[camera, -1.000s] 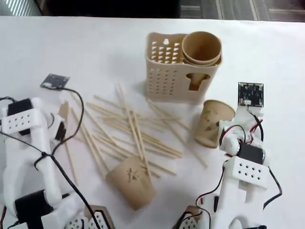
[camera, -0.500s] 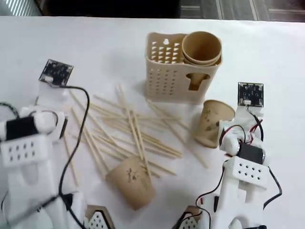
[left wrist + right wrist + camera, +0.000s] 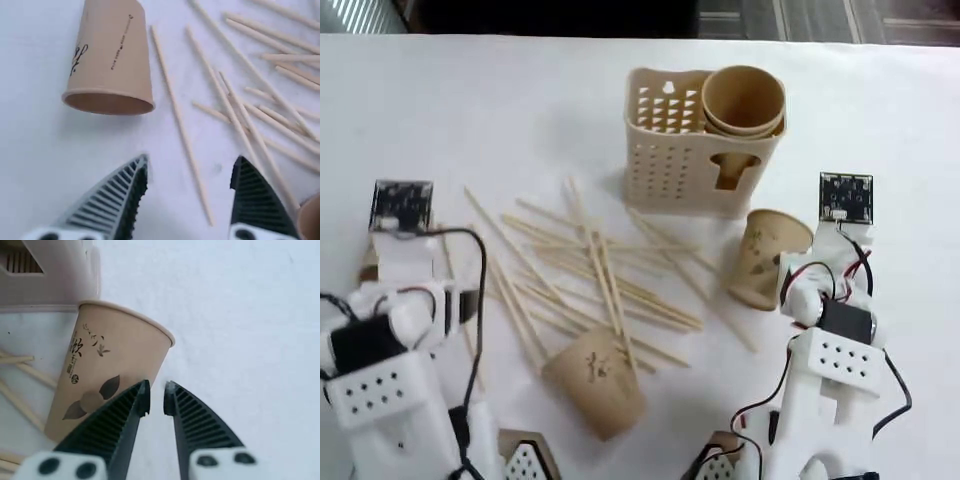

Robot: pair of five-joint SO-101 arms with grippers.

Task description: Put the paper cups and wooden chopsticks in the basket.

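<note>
A perforated beige basket [image 3: 672, 140] stands at the back with paper cups [image 3: 743, 100] stacked inside it. Another paper cup [image 3: 765, 258] [image 3: 110, 365] lies on its side just right of the basket. My right gripper [image 3: 156, 388] sits at this cup's side wall, jaws almost together with nothing between them. A third cup [image 3: 595, 380] [image 3: 107, 55] lies at the front middle. Many wooden chopsticks [image 3: 585, 275] [image 3: 250, 90] are scattered between the arms. My left gripper [image 3: 191, 160] is open low over the table, one chopstick [image 3: 180, 125] running between its fingers.
The left arm [image 3: 380, 340] stands at the front left and the right arm [image 3: 830, 360] at the front right. White table [image 3: 500, 100] stretches bare behind and left of the basket. A dark room edge runs along the back.
The left arm has raised its wrist a little and then moved it down toward the front left. The right arm and all cups but the one by the left gripper have stayed still.
</note>
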